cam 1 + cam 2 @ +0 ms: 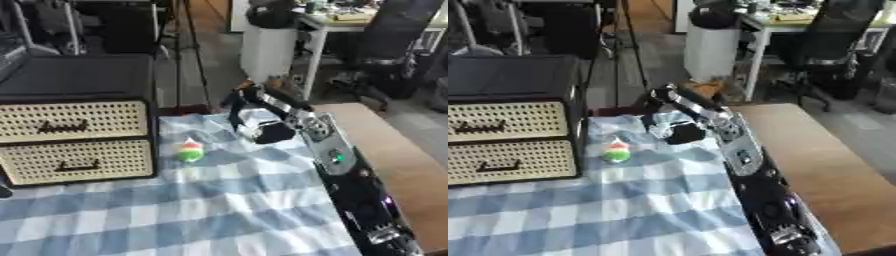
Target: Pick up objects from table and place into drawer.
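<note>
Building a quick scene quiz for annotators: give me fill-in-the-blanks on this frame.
1. The checked cloth on the table is blue and ____.
2. Both drawers of the cabinet are ____.
3. The right hand is at the far end of the cloth, to the ____ of the small green, white and red object.
4. The left hand shows in ____ view.

Missing words: white; closed; right; neither

Blue-checked tablecloth (219, 210), white bin (267, 50), black office chair (833, 35), perhaps cluttered desk (785, 17) behind.
</note>
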Robot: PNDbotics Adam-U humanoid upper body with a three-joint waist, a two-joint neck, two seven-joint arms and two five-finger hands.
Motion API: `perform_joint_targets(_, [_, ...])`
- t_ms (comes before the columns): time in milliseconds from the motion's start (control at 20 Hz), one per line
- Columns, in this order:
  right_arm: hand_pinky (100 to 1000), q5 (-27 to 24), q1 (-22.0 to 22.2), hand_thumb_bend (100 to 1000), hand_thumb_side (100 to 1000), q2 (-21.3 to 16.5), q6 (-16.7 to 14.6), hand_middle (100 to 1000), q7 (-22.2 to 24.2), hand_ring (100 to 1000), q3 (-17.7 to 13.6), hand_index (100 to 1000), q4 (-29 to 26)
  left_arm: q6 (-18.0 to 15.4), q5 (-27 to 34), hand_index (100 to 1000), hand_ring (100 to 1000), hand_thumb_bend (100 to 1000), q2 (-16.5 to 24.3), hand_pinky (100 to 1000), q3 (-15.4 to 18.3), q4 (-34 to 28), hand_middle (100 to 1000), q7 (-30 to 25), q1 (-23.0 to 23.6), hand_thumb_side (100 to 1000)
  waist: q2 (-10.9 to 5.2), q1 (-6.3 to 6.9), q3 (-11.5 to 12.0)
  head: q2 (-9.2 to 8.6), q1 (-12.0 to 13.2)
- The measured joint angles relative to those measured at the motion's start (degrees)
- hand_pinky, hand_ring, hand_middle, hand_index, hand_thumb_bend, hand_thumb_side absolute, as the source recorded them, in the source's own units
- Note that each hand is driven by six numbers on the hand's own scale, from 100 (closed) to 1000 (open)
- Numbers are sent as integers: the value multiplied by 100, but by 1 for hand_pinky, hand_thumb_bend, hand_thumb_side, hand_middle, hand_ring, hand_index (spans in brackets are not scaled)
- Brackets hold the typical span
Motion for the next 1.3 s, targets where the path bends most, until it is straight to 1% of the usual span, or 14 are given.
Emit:
perform_joint_targets(500, [673,350,-250,100,269,-92,-52,498,-229,620,-87,778,446,-3,0,668,267,100,0,361,0,0,327,-3,-4,1000,77,-21,46,0,-4])
perform_joint_targets(800, [673,550,-348,100,272,-133,-95,498,-353,620,-118,779,659,-5,-2,675,239,100,0,357,0,0,302,-1,-35,1000,82,-21,73,-7,-4])
perform_joint_targets(850, [673,577,-348,100,275,-135,-104,498,-364,620,-120,779,683,-4,-24,675,220,103,0,347,0,0,288,-2,-70,1000,82,-21,73,-7,-3])
perform_joint_targets(900, [673,595,-348,100,276,-135,-113,498,-373,620,-121,779,694,0,-71,678,162,109,1,301,0,0,253,-5,-112,1000,82,-21,73,-7,-2])
perform_joint_targets(950, [673,602,-348,100,277,-135,-120,498,-379,620,-121,779,700,7,-130,679,120,117,4,271,0,0,236,-12,-165,1000,82,-21,73,-8,-1])
perform_joint_targets(1000, [673,609,-348,100,276,-135,-126,498,-378,621,-121,779,702,21,-203,681,100,118,8,239,0,0,216,-25,-231,1000,82,-21,71,-8,-1])
perform_joint_targets(1050, [673,614,-347,100,273,-135,-129,498,-375,621,-120,779,703,35,-285,683,100,125,15,213,-2,0,182,-40,-300,1000,81,-21,68,-8,0])
perform_joint_targets(1200, [673,616,-337,100,272,-135,-138,498,-368,621,-114,779,703,114,-559,685,100,143,90,177,-28,0,100,-117,-503,1000,76,-21,53,-9,8])
perform_joint_targets(1300, [673,616,-327,100,273,-135,-149,498,-357,621,-106,779,702,202,-757,685,100,158,145,171,-53,0,100,-196,-672,1000,70,-20,42,-9,20])
